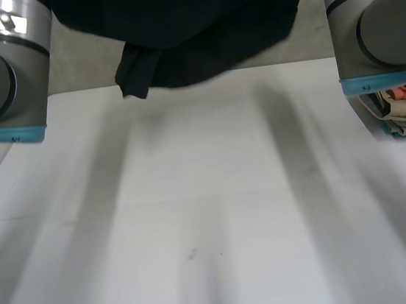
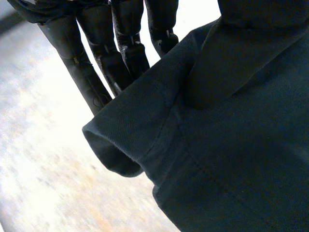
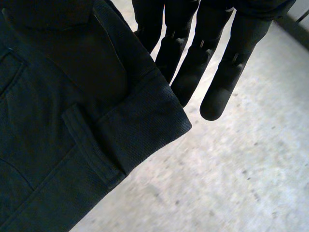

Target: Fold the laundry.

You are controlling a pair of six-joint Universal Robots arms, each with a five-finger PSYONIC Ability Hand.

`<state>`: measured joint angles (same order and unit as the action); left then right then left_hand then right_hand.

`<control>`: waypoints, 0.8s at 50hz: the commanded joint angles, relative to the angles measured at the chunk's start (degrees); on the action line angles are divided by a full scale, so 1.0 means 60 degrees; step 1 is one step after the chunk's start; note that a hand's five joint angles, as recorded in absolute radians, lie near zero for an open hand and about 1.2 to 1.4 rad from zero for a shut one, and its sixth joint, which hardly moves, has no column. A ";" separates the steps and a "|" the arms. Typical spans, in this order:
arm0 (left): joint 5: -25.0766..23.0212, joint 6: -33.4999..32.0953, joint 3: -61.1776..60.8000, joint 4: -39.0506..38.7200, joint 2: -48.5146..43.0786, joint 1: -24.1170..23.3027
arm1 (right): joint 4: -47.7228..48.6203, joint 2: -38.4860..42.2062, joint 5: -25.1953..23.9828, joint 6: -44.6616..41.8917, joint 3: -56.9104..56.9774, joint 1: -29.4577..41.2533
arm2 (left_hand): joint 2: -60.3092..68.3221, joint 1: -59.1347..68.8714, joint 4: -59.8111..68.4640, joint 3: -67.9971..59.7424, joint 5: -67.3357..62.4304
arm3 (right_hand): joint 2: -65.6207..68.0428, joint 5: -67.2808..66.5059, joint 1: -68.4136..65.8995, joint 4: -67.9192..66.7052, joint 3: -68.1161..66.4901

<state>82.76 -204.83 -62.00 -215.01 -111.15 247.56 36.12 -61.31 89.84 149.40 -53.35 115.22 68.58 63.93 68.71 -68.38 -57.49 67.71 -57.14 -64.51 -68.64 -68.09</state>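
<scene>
You are holding the dark trousers [image 1: 196, 34] clear of the white table [image 1: 211, 218], and they hang between your two hands. Your left hand [image 2: 87, 72] pinches a hemmed edge, with straight fingers behind the cloth and the thumb pressed on its front. Your right hand [image 3: 227, 63] pinches the waistband the same way, with a belt loop just beside its thumb. This looks like the spreading step, before any fold is made. Next, you will likely need to lower both hands together, keeping the cloth taut between them so it lands flat.
</scene>
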 commanded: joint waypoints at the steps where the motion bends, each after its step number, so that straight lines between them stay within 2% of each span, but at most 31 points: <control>1: -0.0010 0.0110 -0.1735 0.1263 0.0054 -0.0039 | -0.0950 0.0257 -0.0091 -0.0012 -0.0819 -0.0014 | 0.1903 0.2679 0.1882 -0.1937 -0.2085 | 0.2048 -0.2143 -0.2582 -0.1893 -0.1986; 6: -0.0068 0.0066 -0.3200 0.1411 -0.0034 -0.0054 | -0.2192 0.1163 -0.0354 -0.0041 -0.1755 -0.0014 | 0.1903 0.2679 0.1882 -0.1937 -0.2085 | 0.2048 -0.2143 -0.2582 -0.1893 -0.1986; 12: -0.0025 -0.0021 -0.4680 0.1557 -0.0912 -0.0156 | -0.3352 0.1986 -0.0384 -0.0115 -0.2709 -0.0014 | 0.1903 0.2679 0.1882 -0.1937 -0.2085 | 0.2048 -0.2143 -0.2582 -0.1893 -0.1986; 19: 0.0019 -0.0314 -0.5852 0.2099 -0.0577 -0.0420 | -0.4247 0.1329 -0.0487 0.0002 -0.4247 -0.0131 | 0.1903 0.2679 0.1882 -0.1937 -0.2085 | 0.2048 -0.2143 -0.2582 -0.1893 -0.1986; 20: 0.0019 -0.0329 -0.5941 0.2099 -0.0504 -0.0391 | -0.4247 0.1168 -0.0501 0.0002 -0.4422 -0.0131 | 0.1323 0.2099 0.1303 -0.1358 -0.1505 | 0.2048 -0.2143 -0.2582 -0.1893 -0.1986; 22: 0.0019 -0.0344 -0.6189 0.2099 -0.0343 -0.0303 | -0.4233 0.0641 -0.0516 0.0017 -0.4906 -0.0116 | -0.1135 -0.0359 -0.1156 0.1101 0.0953 | 0.2048 -0.2143 -0.2582 -0.1893 -0.1986; 26: 0.0034 -0.0358 -0.6454 0.2041 -0.0327 -0.0040 | -0.4218 0.0156 -0.0531 0.0032 -0.5449 -0.0146 | -0.1709 -0.0933 -0.1730 0.1675 0.1527 | 0.2048 -0.2143 -0.2582 -0.1893 -0.1986; 32: 0.0005 -0.0358 -0.6981 0.2041 -0.0313 0.0239 | -0.4203 0.0141 -0.0531 0.0017 -0.5786 -0.0160 | -0.1374 -0.0598 -0.1395 0.1340 0.1192 | 0.2048 -0.2143 -0.2582 -0.1893 -0.1986; 37: -0.0039 -0.0358 -0.7406 0.2026 -0.0210 0.0283 | -0.4203 0.0141 -0.0516 0.0017 -0.5801 -0.0131 | -0.0141 0.0635 -0.0162 0.0107 -0.0041 | 0.2048 -0.2143 -0.2582 -0.1893 -0.1986; 40: -0.0039 -0.0344 -0.7436 0.2026 -0.0225 0.0269 | -0.4189 0.0126 -0.0516 0.0017 -0.5801 -0.0116 | 0.1757 0.2533 0.1737 -0.1791 -0.1939 | 0.2048 -0.2143 -0.2582 -0.1893 -0.1986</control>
<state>82.65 -207.00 -105.36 -202.81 -112.58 249.19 10.91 -60.74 86.71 149.52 -88.35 114.36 59.31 54.79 59.29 -59.17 -48.28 67.71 -57.14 -64.51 -68.64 -68.09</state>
